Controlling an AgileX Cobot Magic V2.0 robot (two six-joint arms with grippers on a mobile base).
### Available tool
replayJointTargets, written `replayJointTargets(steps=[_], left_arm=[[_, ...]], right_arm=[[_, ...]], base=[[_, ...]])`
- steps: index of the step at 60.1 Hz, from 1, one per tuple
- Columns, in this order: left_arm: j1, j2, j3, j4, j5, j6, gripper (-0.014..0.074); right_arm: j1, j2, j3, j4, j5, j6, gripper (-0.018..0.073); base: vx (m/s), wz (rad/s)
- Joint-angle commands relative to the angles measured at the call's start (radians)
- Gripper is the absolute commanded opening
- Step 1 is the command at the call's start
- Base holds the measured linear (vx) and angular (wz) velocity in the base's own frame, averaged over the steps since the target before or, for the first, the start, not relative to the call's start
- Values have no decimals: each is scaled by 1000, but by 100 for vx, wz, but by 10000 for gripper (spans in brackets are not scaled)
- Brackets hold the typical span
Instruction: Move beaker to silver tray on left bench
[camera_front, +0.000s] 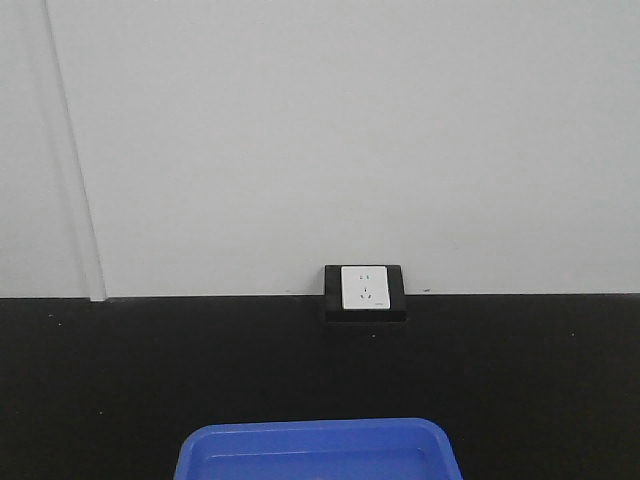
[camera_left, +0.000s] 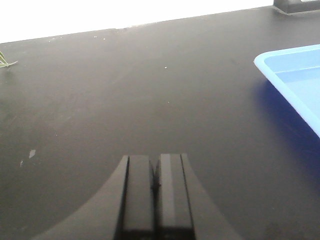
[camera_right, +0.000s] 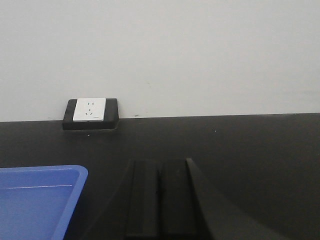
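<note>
The beaker and the silver tray are out of view in every frame. A matte black bench (camera_front: 120, 380) fills the lower part of the front view, also seen as the black worktop (camera_left: 125, 90) in the left wrist view and as the black surface (camera_right: 250, 145) in the right wrist view. My left gripper (camera_left: 155, 162) hangs over bare black worktop, shut with nothing between its fingers. My right gripper (camera_right: 160, 167) is likewise shut and empty, just right of the blue tray.
A blue plastic tray (camera_front: 317, 450) sits at the bench's near edge, its rim showing as the blue tray (camera_left: 280, 65) and the blue tray (camera_right: 75, 175). A wall socket (camera_front: 364, 289) in a black housing stands at the back against the white wall; socket (camera_right: 90, 110).
</note>
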Motion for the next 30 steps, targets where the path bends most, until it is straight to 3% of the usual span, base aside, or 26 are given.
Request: replayJointTargets(steps=[1, 14, 21, 30], left_arm=[[-6, -7, 20, -3, -75, -2, 1], [-6, -7, 20, -3, -75, -2, 1], [-6, -7, 20, -3, -75, -2, 1], [-6, -7, 20, -3, -75, -2, 1]], right_arm=[[-5, -10, -30, -11, -87, -9, -11], [-5, -10, -30, -11, -90, -15, -11], [-5, -10, -40, -10, -156, -15, -11], [-5, 62, -153, -10, -216, -15, -11]], base=[[0, 0], [0, 0], [0, 0], [0, 0]])
